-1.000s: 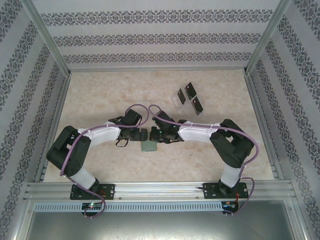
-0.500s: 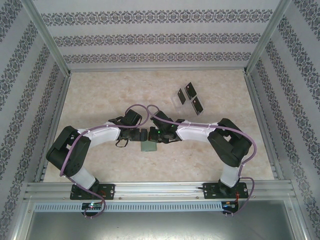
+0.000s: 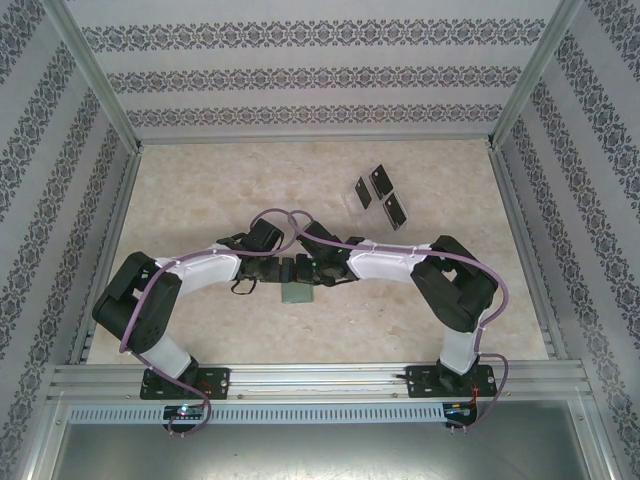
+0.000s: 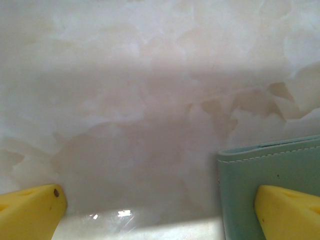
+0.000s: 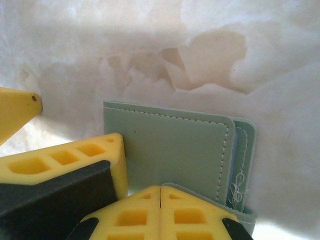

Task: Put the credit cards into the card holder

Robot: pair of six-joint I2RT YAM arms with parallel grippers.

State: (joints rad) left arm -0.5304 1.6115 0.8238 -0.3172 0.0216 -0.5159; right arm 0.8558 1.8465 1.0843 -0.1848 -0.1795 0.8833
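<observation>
Left gripper (image 4: 160, 215) and right gripper (image 5: 160, 212) meet over the holder (image 5: 172, 150).
Left jaws stand wide, one finger above the holder's edge; right fingers press together (nothing visible between) over its cover. Cards (image 3: 381, 181) lie well beyond the right gripper.

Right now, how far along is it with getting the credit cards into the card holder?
Done: nothing visible yet; the credit cards lie loose, well beyond the card holder. In hand: the right gripper, shut, seems to pinch the holder's cover edge, while the open left gripper straddles its side. Left: opening it and loading every card.
</observation>
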